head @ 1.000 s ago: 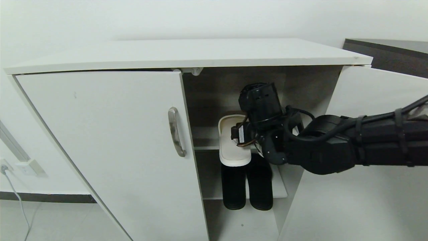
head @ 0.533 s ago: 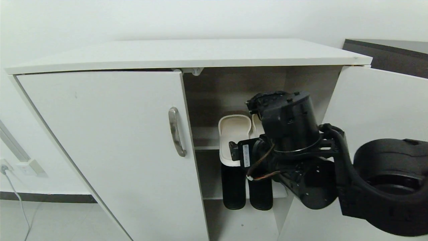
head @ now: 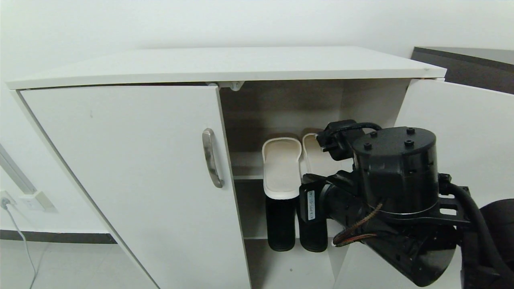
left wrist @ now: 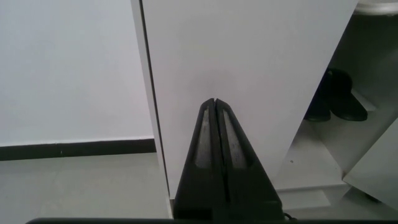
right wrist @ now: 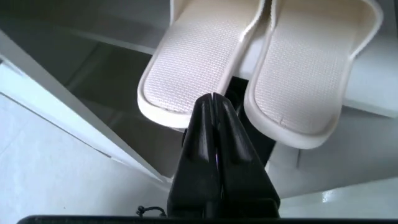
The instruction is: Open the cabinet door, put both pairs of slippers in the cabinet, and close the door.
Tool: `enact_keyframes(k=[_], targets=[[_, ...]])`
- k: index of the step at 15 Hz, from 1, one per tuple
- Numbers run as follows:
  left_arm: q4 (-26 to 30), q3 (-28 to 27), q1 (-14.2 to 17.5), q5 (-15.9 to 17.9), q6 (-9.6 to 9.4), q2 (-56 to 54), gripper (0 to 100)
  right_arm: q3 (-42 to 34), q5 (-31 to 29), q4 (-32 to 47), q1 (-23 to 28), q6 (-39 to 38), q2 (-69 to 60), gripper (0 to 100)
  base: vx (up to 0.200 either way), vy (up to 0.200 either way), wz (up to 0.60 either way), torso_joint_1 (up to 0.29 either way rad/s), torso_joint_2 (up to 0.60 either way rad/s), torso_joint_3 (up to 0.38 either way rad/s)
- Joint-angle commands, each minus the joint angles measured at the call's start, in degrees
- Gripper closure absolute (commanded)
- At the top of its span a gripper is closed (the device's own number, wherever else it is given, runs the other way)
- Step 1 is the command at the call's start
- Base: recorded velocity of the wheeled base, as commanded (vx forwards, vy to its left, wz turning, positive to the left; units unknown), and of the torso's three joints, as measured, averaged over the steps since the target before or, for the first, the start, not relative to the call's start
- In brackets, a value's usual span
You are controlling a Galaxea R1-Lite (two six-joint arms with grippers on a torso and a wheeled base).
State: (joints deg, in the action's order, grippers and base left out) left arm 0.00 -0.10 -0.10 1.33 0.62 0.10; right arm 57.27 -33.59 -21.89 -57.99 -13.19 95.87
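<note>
The white cabinet [head: 225, 64] has its left door [head: 120, 168] closed and its right door [head: 453, 120] swung open. A white pair of slippers [head: 282, 168] lies side by side on the upper shelf, heels sticking out over the edge. On the shelf below sits a black pair of slippers [head: 280, 224]. My right gripper [right wrist: 213, 98] is shut and empty, just in front of the white slippers' [right wrist: 199, 62] heels, outside the cabinet. My left gripper [left wrist: 214, 101] is shut and empty, facing the closed left door [left wrist: 249, 62]; the black slippers [left wrist: 336, 102] lie beyond it.
A metal handle [head: 210, 158] is on the closed left door. A wall socket with a cable [head: 36, 200] sits low on the left. A dark tabletop [head: 466, 64] stands beyond the open door. Bare floor lies in front of the cabinet.
My right arm has drawn back out of the cabinet, toward the camera and down to the right. The white slippers stay on the upper shelf, the left one now uncovered, the right one still partly hidden behind my arm.
</note>
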Motion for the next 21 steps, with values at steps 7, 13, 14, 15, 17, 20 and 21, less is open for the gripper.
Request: enact_keyframes(k=[7, 13, 14, 15, 17, 20, 21], targets=[[0.0, 0.0, 0.0, 0.1, -0.01, 0.0, 100, -7.6, 0.7, -10.1, 0.4, 6.2, -0.2, 100, -0.029, 0.000, 0.00, 0.000, 0.00, 0.000], [0.0, 0.0, 0.0, 0.1, 0.08, 0.0, 100, -8.0, 1.4, -10.4, 0.4, 6.1, -0.2, 100, -0.200, 0.000, 0.00, 0.003, 0.00, 0.002], [0.0, 0.0, 0.0, 0.1, 0.08, 0.0, 100, -8.1, 1.4, -10.4, 0.4, 6.1, -0.2, 100, -0.200, 0.000, 0.00, 0.002, 0.00, 0.002], [0.0, 0.0, 0.0, 0.1, 0.08, 0.0, 100, -8.2, 1.4, -10.4, 0.4, 6.1, -0.2, 100, -0.200, 0.000, 0.00, 0.002, 0.01, 0.002], [0.0, 0.0, 0.0, 0.1, 0.08, 0.0, 100, -8.2, 1.4, -10.4, 0.4, 6.1, -0.2, 100, -0.200, 0.000, 0.00, 0.000, 0.00, 0.005], [0.0, 0.0, 0.0, 0.1, 0.08, 0.1, 100, -8.3, 1.4, -10.4, 0.4, 6.1, 0.0, 100, -0.200, 0.000, 0.00, 0.001, 0.00, 0.006], [0.0, 0.0, 0.0, 0.1, 0.08, 0.0, 100, -8.5, 1.4, -10.4, 0.4, 6.1, 0.0, 100, -0.200, 0.000, 0.00, 0.002, 0.01, 0.007]])
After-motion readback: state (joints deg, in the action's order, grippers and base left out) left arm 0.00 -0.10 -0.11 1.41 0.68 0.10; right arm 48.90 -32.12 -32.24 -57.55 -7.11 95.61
